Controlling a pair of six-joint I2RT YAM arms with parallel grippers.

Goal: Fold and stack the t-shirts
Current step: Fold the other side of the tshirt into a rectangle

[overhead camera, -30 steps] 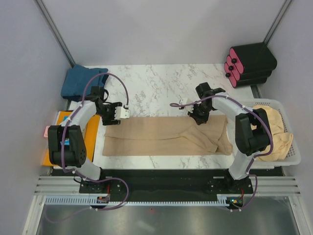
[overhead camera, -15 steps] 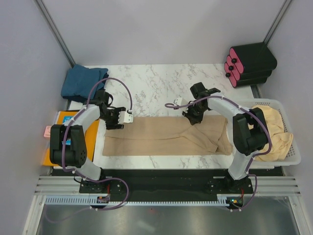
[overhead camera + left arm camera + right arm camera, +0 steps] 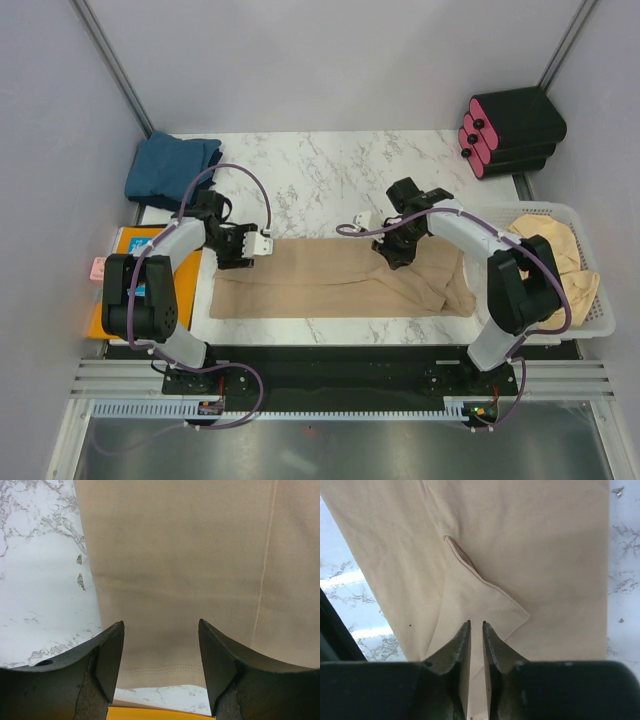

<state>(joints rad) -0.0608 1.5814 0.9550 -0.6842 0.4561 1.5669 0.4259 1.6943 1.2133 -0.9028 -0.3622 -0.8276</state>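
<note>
A tan t-shirt (image 3: pixel 330 282), folded into a long strip, lies across the near part of the table. My left gripper (image 3: pixel 240 256) is open and hovers over its left end; in the left wrist view (image 3: pixel 160 630) the stitched hem (image 3: pixel 165 670) lies between the spread fingers. My right gripper (image 3: pixel 392 253) is over the shirt's middle right. In the right wrist view (image 3: pixel 476 626) its jaws stand nearly together just above a folded sleeve (image 3: pixel 485 605). A folded teal-blue shirt (image 3: pixel 170 168) sits at the far left. Pale beige shirts (image 3: pixel 568 268) lie in a basket.
The white basket (image 3: pixel 560 210) stands at the right edge. A black chest with pink drawers (image 3: pixel 510 130) sits at the far right corner. An orange-and-blue book (image 3: pixel 188 272) lies left of the tan shirt, its orange edge showing in the left wrist view (image 3: pixel 160 714).
My left gripper moved right and nearer, onto the shirt's left end. My right gripper moved left and nearer, over the shirt's middle. The shirt has not visibly shifted.
</note>
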